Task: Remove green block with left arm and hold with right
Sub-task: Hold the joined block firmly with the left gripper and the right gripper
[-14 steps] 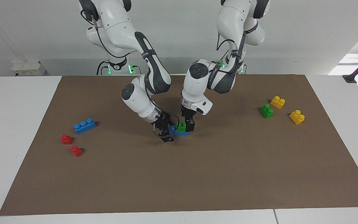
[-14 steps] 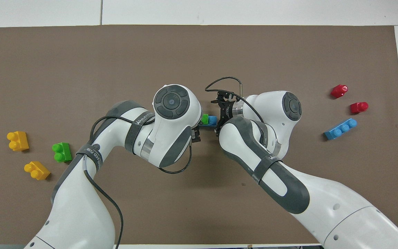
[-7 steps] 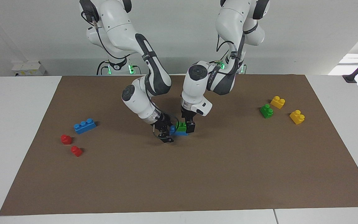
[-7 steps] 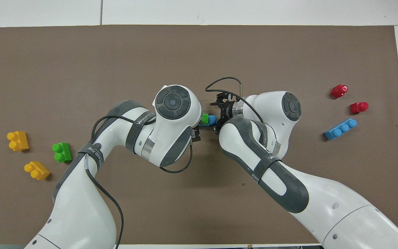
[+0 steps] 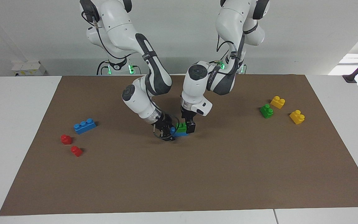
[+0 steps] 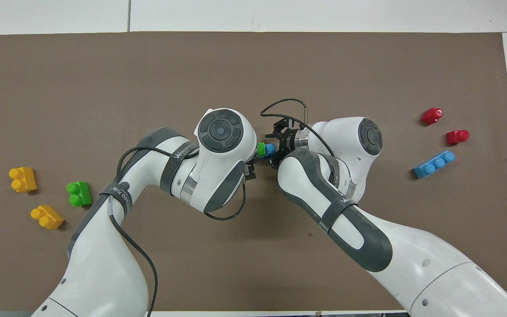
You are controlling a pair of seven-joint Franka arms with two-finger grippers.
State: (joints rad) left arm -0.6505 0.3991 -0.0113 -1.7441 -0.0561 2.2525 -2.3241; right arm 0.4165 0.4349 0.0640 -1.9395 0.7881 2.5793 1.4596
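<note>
We judge bracing underway: right pincer (image 5: pixel 168 134) narrowing on the blue brick (image 5: pixel 181 133), left pincer (image 5: pixel 187 124) wide around the green block (image 5: pixel 181 127); next, close and lift.

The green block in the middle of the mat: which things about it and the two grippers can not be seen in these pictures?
- Green block: overhead view, mostly under the left arm's wrist.
- Blue brick below it: facing view, one end behind the right gripper; its stud count is unreadable.
- Left gripper: both views, too small to tell whether it touches the block.
- Right gripper: same doubt for the blue brick.
</note>
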